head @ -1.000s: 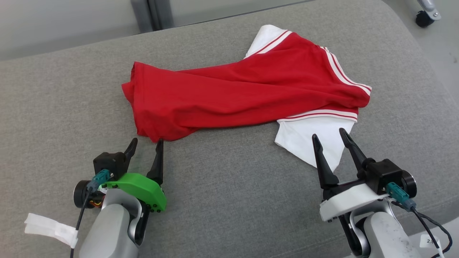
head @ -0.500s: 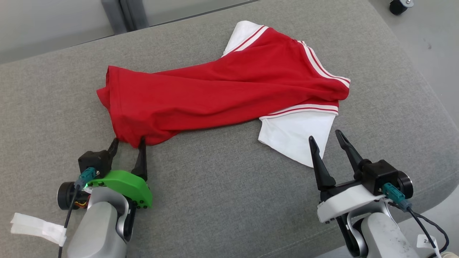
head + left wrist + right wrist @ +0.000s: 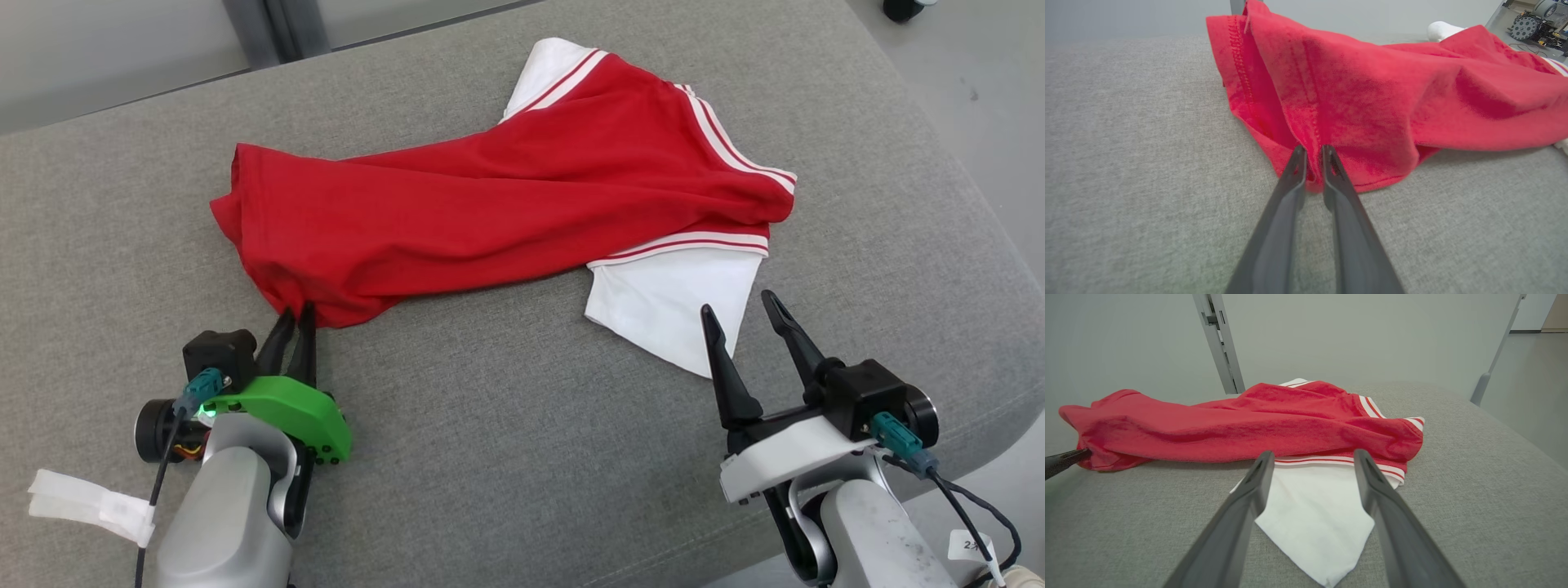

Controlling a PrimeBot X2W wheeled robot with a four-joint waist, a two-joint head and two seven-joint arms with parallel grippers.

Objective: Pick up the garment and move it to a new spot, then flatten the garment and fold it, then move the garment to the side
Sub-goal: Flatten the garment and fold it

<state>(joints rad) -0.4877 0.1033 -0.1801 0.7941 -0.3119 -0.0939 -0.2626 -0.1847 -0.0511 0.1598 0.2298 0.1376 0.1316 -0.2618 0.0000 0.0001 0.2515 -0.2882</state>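
Note:
A red garment (image 3: 490,204) with white sleeves and striped trim lies crumpled across the grey cushion (image 3: 490,425). My left gripper (image 3: 298,312) is at its near-left corner, jaws pinched together on a fold of the red hem. The left wrist view shows that fold of the garment (image 3: 1372,102) caught between the tips of the left gripper (image 3: 1313,150). My right gripper (image 3: 736,304) stands open at the near right, its fingers just over the white sleeve (image 3: 669,310). In the right wrist view the right gripper (image 3: 1313,454) has the white sleeve (image 3: 1310,514) lying between and under its fingers.
The cushion curves down to its edge at the right, with grey floor (image 3: 980,98) beyond. A metal post (image 3: 253,33) stands behind the cushion at the back left. A white tape tag (image 3: 82,506) hangs off my left forearm.
My left gripper moved forward to the garment's near-left corner and its jaws closed on the red hem. The right gripper stayed open. The head camera shifted slightly.

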